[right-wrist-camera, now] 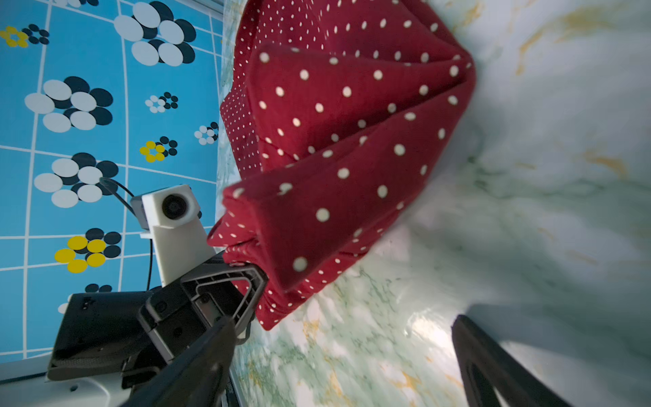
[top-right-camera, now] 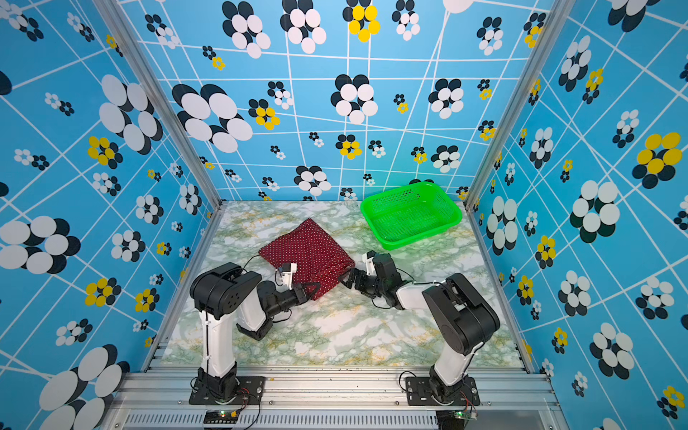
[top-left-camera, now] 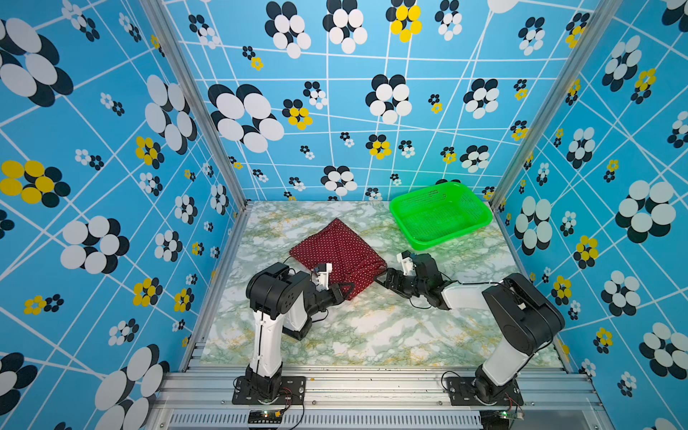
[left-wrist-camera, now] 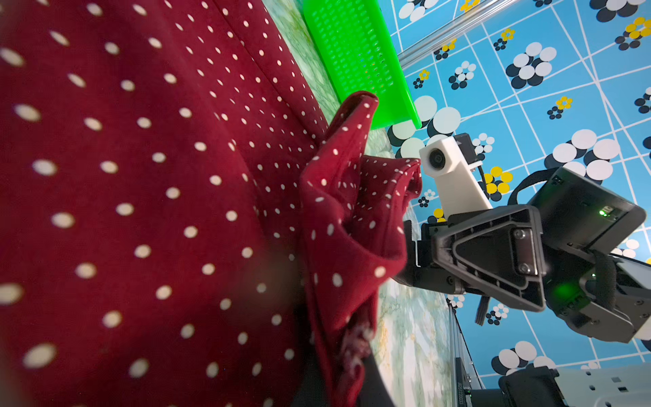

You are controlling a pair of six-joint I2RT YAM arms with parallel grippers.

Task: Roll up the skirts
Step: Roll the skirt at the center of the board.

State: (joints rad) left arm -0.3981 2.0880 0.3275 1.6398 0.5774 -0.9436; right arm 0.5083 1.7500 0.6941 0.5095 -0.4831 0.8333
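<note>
On the marbled table (top-left-camera: 372,335), the left gripper (top-left-camera: 345,289) clamps the skirt (top-left-camera: 335,249) at its near corner; the right gripper (top-left-camera: 385,278) gapes wide beside it.

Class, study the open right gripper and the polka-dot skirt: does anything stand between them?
Nothing visible does. The right gripper stands open beside a corner of the skirt, only bare tabletop between. The left gripper, shut on another corner, is off to the side.
</note>
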